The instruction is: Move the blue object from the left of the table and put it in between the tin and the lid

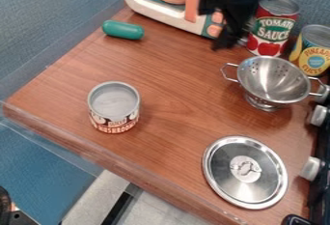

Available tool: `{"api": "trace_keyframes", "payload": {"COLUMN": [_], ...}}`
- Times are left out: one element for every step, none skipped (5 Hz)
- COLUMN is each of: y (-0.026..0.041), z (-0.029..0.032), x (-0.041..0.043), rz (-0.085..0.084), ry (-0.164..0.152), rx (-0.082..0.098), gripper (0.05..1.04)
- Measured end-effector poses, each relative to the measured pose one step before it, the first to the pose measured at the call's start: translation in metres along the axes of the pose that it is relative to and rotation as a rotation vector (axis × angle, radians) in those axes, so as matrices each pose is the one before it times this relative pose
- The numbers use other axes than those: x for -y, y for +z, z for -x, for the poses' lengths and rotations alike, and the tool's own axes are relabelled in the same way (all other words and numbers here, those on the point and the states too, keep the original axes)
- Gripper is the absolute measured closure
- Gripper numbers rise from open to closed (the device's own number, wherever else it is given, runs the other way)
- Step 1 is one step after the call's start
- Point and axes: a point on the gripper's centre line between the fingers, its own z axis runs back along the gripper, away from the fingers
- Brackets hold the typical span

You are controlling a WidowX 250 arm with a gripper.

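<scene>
my gripper: by toy microwave, can't tell if it's open or clenched | teal rounded cylinder: on its side, table's far left; long axis roughly left-right, right end slightly nearer my camera

Glossy metal lid, smooth wood table

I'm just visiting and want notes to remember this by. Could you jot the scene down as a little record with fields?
Piece to move: blue-green cylinder, lying on its side near the toy oven
Tin: mushroom tin, upright on the table
Lid: round metal lid, flat on the table
Gripper: black, by the toy oven and the red can
Other items: colander, yellow can
Job status: cylinder not yet between tin and lid
</scene>
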Motion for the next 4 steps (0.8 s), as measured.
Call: {"api": "trace_keyframes", "payload": {"y": [-0.01317, -0.01295, -0.03074, -0.0159], "z": [0.03085, 0.01905, 0.0301, 0.0049], "x": [-0.03838, -0.03616, -0.03134, -0.01085], "rz": [-0.0525, -0.0585, -0.0393, -0.0412], "ry": [0.0438, -0.0151, 0.0029, -0.051], "rx": [-0.0726, -0.0219, -0.072, -0.0365], "gripper": [0.083, 0.083, 0.083, 0.083]}}
